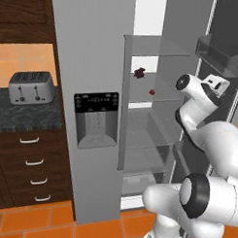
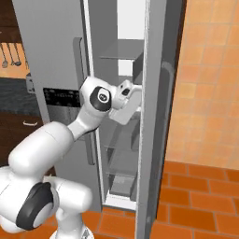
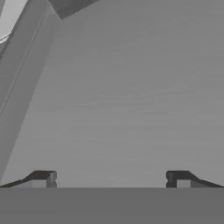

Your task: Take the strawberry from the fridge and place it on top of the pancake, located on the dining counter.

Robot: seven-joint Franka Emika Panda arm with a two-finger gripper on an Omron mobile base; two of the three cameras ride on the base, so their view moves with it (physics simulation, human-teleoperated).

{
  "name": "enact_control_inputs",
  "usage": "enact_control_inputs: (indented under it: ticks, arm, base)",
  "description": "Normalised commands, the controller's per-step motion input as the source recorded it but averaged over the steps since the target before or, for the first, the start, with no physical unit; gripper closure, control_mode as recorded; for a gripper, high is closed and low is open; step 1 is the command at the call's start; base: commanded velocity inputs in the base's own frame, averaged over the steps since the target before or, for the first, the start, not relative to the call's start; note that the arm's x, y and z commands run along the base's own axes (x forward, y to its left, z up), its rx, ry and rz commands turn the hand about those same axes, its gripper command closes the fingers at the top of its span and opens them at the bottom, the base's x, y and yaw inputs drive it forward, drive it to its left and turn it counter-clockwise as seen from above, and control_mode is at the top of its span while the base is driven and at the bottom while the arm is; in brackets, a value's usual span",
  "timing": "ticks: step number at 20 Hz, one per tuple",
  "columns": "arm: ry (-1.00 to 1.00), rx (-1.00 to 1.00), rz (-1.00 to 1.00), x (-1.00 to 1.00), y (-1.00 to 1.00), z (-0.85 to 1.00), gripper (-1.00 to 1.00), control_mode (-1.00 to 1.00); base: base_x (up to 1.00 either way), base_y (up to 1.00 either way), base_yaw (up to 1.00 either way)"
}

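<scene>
Seemingly spread gripper [image 3: 111,179] facing fridge [image 1: 93,66]

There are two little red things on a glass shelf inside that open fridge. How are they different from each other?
The upper red item is darker, a maroon lumpy shape with a ragged outline; the lower red item is brighter red and rounder. The upper one looks somewhat larger. It sits further left and further back on the same glass shelf as the lower one. Both are small, reddish, and rest untouched inside the fridge; which one is the strawberry is too small to tell.

No legible text or labels anywhere
</scene>
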Motion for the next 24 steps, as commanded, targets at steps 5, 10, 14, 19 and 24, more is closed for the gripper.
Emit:
enact_control_inputs:
  ticks: [5,10,14,19,24]
  arm:
    - [0.0,0.0,-0.1,0.0,-0.78,0.0,-1.0,-1.0]
    - [-0.02,0.0,-0.06,-0.07,-0.41,0.0,-1.0,-1.0]
    - [-0.06,0.0,0.0,-0.49,0.25,0.0,-1.0,-1.0]
    - [-0.09,0.0,0.0,-0.34,0.64,-0.07,-1.0,-1.0]
    - [-0.26,0.12,0.0,-0.43,0.64,-0.1,-1.0,-1.0]
  base:
    - [0.0,0.0,0.0]
    - [0.0,0.0,0.0]
    - [0.0,0.0,0.0]
    - [0.0,0.0,0.0]
    - [0.0,0.0,0.0]
